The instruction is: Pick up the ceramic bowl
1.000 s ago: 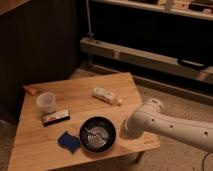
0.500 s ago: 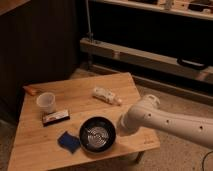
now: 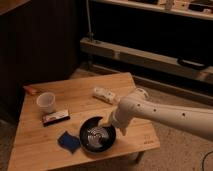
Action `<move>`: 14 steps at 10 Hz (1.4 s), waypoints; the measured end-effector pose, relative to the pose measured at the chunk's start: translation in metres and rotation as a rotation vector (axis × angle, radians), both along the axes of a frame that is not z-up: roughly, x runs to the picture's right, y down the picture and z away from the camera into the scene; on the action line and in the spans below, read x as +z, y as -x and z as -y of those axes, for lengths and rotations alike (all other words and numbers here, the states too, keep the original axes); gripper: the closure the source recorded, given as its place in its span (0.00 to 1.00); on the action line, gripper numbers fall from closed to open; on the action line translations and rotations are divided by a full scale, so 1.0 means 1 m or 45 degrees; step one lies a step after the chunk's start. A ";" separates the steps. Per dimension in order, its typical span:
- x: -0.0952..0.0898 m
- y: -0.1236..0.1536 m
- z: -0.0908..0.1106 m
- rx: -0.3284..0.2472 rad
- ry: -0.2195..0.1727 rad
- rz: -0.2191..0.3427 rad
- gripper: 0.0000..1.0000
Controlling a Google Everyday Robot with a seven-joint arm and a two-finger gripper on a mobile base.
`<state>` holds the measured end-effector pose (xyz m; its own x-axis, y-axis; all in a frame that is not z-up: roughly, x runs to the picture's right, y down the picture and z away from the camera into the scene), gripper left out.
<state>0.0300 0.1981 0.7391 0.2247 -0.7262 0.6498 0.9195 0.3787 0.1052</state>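
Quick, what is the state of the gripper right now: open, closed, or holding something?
Gripper: at the right rim of the ceramic bowl; open.

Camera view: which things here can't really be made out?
The gripper, at the ceramic bowl, on its right rim: its tip is blurred against the white hand.
The ceramic bowl: that stretch of rim is hidden behind the gripper.
The arm: cut off by the right edge.
The flat packet near the cup: print too small to read.
The blue object left of the bowl: too blurred to identify.
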 end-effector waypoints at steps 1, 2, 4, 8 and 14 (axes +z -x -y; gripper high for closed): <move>0.000 0.000 0.000 0.000 0.000 0.000 0.20; 0.000 0.000 0.000 0.000 0.000 0.000 0.20; 0.000 -0.001 -0.001 0.002 0.001 0.007 0.20; 0.027 -0.002 -0.022 -0.072 -0.120 0.344 0.20; 0.029 -0.008 -0.022 -0.117 -0.211 0.447 0.20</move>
<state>0.0384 0.2201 0.7679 -0.0609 -0.8344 0.5478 0.8462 0.2479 0.4717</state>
